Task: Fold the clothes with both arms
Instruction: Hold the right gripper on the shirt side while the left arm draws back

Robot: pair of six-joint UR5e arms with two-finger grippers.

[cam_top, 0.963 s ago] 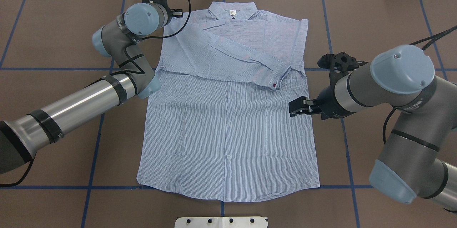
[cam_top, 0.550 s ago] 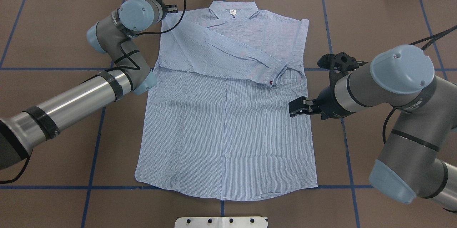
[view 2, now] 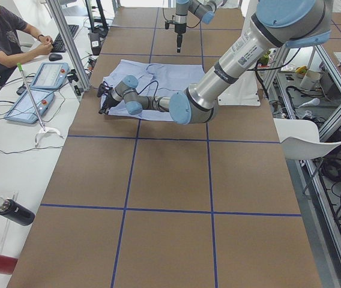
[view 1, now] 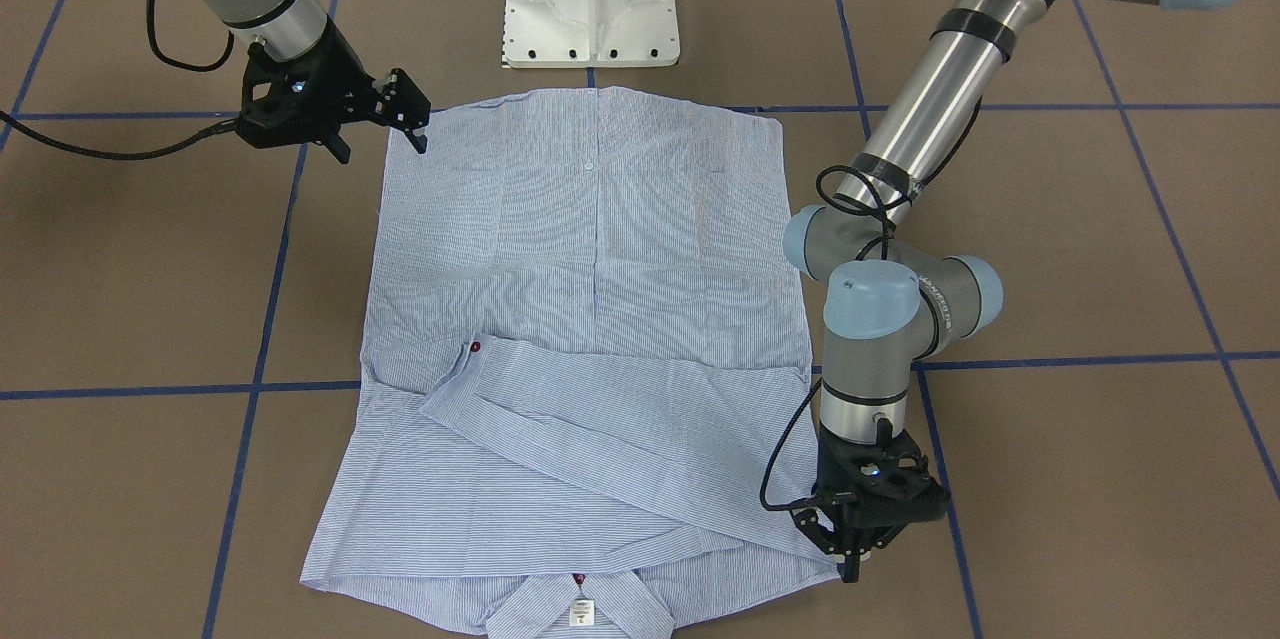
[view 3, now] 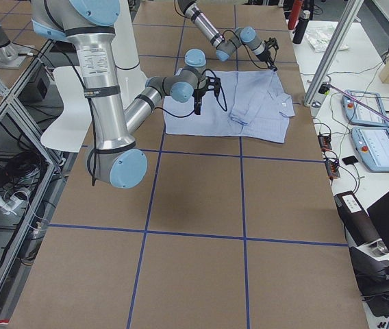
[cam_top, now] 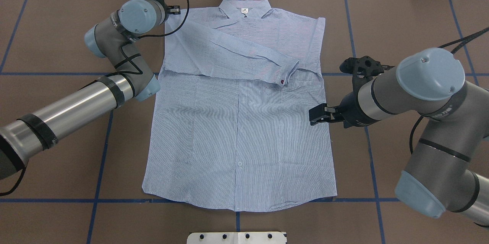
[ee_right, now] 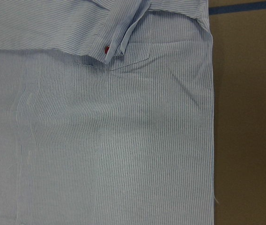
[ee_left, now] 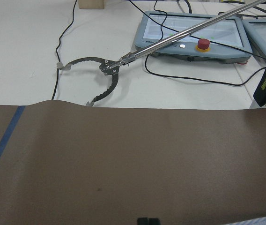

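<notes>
Leftmost, the left gripper (view 1: 848, 551) stands fingers-down at a shoulder corner of the shirt (cam_top: 237, 129), pinched narrow. The wrist view shows its tips together, so I judge it has the cloth.

The shirt lies flat, front up, collar (cam_top: 244, 7) at its far end. One sleeve (cam_top: 237, 55) is folded across its chest, the cuff (cam_top: 284, 74) ending near the pocket side.

At the shirt's opposite side edge, about mid-body, the right gripper (cam_top: 317, 115) hovers spread wide, holding nothing.

Handling, as a guess: thin, light, limp cloth. It will drape and drag rather than keep shape, and wrinkle if pulled one-sided. The best holds look like the seamed edges: shoulder, side seam, hem corners.

Under the shirt is a brown table (cam_top: 57, 37) with blue tape lines (cam_top: 38, 73), probably with some friction. Beyond the shirt's collar end, an operator (view 2: 2, 36) sits at pendants (view 2: 47, 75).
</notes>
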